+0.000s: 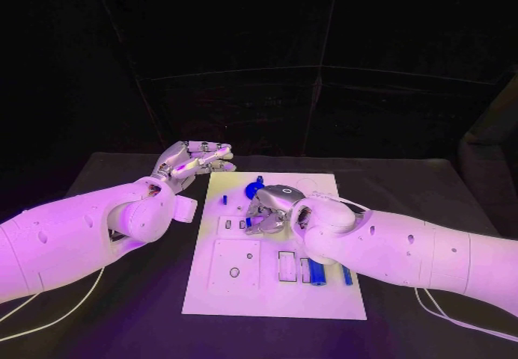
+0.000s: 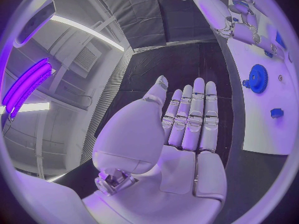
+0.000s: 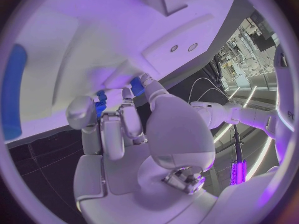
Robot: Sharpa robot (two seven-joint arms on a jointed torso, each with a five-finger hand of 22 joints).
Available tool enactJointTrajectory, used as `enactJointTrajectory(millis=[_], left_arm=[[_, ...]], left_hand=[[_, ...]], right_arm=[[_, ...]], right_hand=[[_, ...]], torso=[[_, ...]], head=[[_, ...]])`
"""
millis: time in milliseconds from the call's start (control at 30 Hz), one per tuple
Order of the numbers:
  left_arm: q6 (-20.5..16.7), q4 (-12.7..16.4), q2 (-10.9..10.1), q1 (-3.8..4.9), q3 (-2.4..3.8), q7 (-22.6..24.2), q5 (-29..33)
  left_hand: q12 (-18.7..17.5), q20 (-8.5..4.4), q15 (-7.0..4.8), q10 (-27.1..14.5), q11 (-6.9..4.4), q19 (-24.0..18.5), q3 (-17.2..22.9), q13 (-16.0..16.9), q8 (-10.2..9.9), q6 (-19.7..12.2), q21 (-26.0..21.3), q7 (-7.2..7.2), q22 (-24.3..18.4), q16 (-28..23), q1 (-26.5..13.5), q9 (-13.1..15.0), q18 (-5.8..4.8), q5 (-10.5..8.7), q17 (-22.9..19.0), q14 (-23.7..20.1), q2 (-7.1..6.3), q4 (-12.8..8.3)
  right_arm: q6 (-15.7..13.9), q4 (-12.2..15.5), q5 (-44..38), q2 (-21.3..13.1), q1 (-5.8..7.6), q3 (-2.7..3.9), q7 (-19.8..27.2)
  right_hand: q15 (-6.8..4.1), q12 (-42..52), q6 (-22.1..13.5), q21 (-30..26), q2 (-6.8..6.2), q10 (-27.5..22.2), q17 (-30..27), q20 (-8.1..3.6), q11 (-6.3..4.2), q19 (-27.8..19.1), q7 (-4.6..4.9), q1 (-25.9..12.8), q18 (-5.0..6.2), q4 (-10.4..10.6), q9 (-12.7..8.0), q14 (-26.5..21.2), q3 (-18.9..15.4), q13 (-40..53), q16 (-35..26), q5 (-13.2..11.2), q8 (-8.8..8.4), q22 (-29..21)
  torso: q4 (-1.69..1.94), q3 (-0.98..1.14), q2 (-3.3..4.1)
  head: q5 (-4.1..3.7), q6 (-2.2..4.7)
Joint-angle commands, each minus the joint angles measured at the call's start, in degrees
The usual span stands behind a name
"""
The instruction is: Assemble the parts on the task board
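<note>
Starting at the left, I see my left hand (image 1: 192, 161) hovering off the board's far-left corner, flat and released, fingers straight and together, nothing in it; the left wrist view shows that bare palm (image 2: 181, 149) with the blue gear (image 2: 256, 78) beyond and to one side of the fingertips; the task board (image 1: 264, 295) lies between my arms, with a blue peg (image 1: 319, 271) resting lengthwise near its right edge, long axis running toward and away from me; my right hand (image 1: 276, 209) sits over the board's middle, fingers curled down toward it; in the right wrist view its fingertips (image 3: 127, 109) are near a small blue part (image 3: 100, 103), above the white plate; I judge the right hand far nearer the work, the gear (image 1: 254, 187) lying just beyond it, farther from me.
</note>
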Motion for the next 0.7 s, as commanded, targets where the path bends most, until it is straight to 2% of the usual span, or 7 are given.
enactJointTrajectory(millis=[33, 233, 333, 567, 600, 667, 700], left_arm=[[0.6, 0.1, 0.0, 0.1, 0.06, 0.1, -0.1], [0.7, -0.1, 0.0, 0.1, 0.06, -0.1, -0.6], [0.6, -0.3, -0.1, 0.1, 0.06, -0.5, -1.3], [2.5, -0.7, -0.2, 0.1, 0.06, -2.2, -7.4], [3.3, -0.8, -0.2, 0.1, 0.06, -3.0, -8.4], [5.6, -1.1, -0.2, 0.14, 0.07, -6.0, -10.0], [6.7, -1.2, -0.2, 0.23, 0.07, -7.7, -11.2]], left_hand=[[-0.2, -0.08, -0.01, 0.3, -0.09, 0.6, 0.0, -0.1, -0.3, 0.0, -0.3, 0.21, -0.1, -0.4, 0.2, -0.1, 0.89, -0.25, 0.1, 0.5, 0.3, -0.2], [-0.4, -0.6, -0.47, 0.6, -0.34, 2.9, 0.1, -0.1, -0.3, 0.2, 0.7, -0.07, 0.4, -0.2, 0.0, -0.1, 0.94, -0.27, 0.6, 1.8, 0.48, -0.7], [-0.2, -1.48, -1.31, 1.8, -0.94, 5.4, 0.0, 0.1, -0.2, 0.7, 2.0, -0.52, 0.8, 0.8, -0.4, 0.0, 0.96, -0.28, 1.6, 4.2, 0.58, -0.9], [3.6, -6.78, -6.7, 12.0, -5.33, 17.4, 0.1, 2.0, 1.2, 5.2, 10.3, -3.82, 4.7, 12.7, -1.2, 0.5, 0.89, -0.34, 9.3, 19.8, 1.36, -0.5], [5.0, -7.9, -7.63, 14.3, -6.52, 20.4, -0.1, 2.9, 1.1, 5.4, 12.9, -4.46, 6.1, 23.4, -1.9, 0.5, 0.9, -0.44, 18.4, 21.5, 1.23, 0.0], [8.0, -9.03, -8.45, 16.2, -7.44, 24.9, -0.6, 5.3, 1.0, 5.1, 18.0, -4.67, 8.9, 54.7, -5.2, 0.5, 0.38, -0.32, 48.1, 22.9, 3.14, 3.2], [9.4, -9.3, -8.61, 16.0, -7.2, 26.5, -1.0, 6.5, 1.1, 4.7, 22.4, -4.47, 13.3, 61.8, -6.4, 0.6, -0.24, -0.31, 55.2, 23.0, 3.59, 4.4]], right_arm=[[-5.8, 0.7, -0.5, -0.4, -0.04, 0.0, 0.5], [-9.6, 2.4, -0.1, -1.8, -0.18, 0.01, 3.5], [-10.7, 4.4, 2.1, -4.0, -0.16, 0.04, 9.0], [-7.0, 9.2, 15.5, -10.3, 2.57, 0.1, 22.1], [-6.1, 9.6, 18.5, -11.2, 3.33, 0.1, 22.7], [-4.4, 9.9, 25.1, -12.9, 4.83, 0.09, 23.5], [-3.7, 9.9, 28.3, -13.8, 5.57, 0.09, 23.7]], right_hand=[[0.49, -0.3, -1.1, -0.3, -0.87, -0.3, 6.3, 0.37, 0.17, -0.2, 0.2, -1.0, 0.32, 1.4, 0.0, 4.2, -2.4, 2.2, -0.2, -0.2, -0.15, 0.0], [0.64, -0.3, -1.6, -0.4, -1.31, -0.3, 6.5, 0.59, 0.37, -0.1, 0.35, 0.1, 0.34, 4.1, 0.1, 4.3, -7.4, 2.1, -0.1, 0.0, 0.05, -0.1], [0.73, -0.1, -1.7, -0.5, -1.0, -0.3, 6.7, 0.64, 0.42, -0.1, 0.44, 1.7, 0.36, 5.3, 0.1, 4.3, -9.5, 2.2, 0.0, -0.4, 0.08, -0.1], [0.75, -2.8, -1.8, -3.0, 1.39, -2.0, 3.4, 0.75, 0.43, -2.9, 0.48, 7.5, 1.18, 3.2, 0.2, 3.4, -9.4, 0.2, -1.9, -0.5, 0.24, -4.8], [0.71, -3.5, -1.8, -3.4, 1.71, -2.4, 2.7, 0.72, 0.38, -3.3, 0.44, 8.2, 1.3, 2.8, 0.2, 3.2, -9.2, -0.3, -2.2, -0.3, 0.27, -5.5], [0.63, -5.2, -1.7, -4.4, 2.35, -3.3, 1.3, 0.65, 0.3, -4.3, 0.4, 9.3, 1.61, 2.2, 0.2, 2.9, -8.9, -1.7, -3.1, -0.3, 0.27, -7.3], [0.6, -6.6, -1.9, -5.1, 2.7, -3.9, 0.2, 0.61, 0.28, -5.0, 0.41, 9.8, 1.81, 1.9, 0.1, 2.6, -8.7, -2.7, -3.8, -0.3, 0.19, -8.5]], torso=[[0.01, 0.04, 0.01], [0.02, 0.07, -0.03], [0.03, 0.03, -0.1], [-0.16, 0.11, -0.1], [-0.13, 0.1, -0.11], [-0.18, 0.05, -0.32], [-0.18, 0.03, -0.41]], head=[[-0.05, 0.02], [0.0, 0.17], [0.03, 0.29], [0.13, 0.8], [0.06, 0.89], [0.09, 0.67], [0.1, 0.61]])
